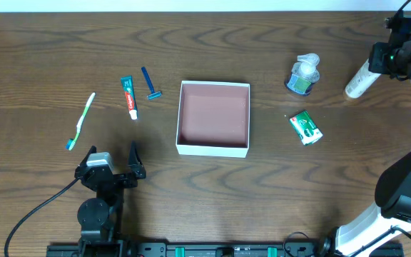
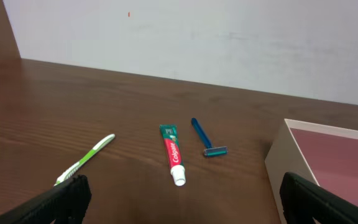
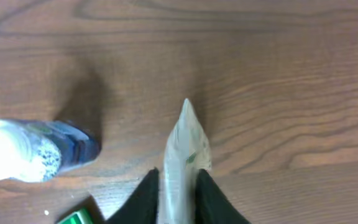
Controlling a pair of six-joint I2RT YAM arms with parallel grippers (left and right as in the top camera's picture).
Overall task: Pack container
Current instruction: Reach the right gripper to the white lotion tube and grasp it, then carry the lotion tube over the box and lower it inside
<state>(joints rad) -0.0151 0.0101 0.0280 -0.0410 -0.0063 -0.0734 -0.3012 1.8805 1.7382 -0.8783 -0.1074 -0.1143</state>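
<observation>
container sits at the centre of the table, open side up. your right gripper is closed on a pale tube at the far right, near a bottle. your left gripper stands wide, left of the container.

Container: shallow square cardboard box, white walls, reddish-brown inside, upright, centre of table.

Container as the anchor: left of it, razor closest, then toothpaste, toothbrush farthest out. Right of it, bottle toward the back, packet nearer the front, tube way past the bottle.
</observation>
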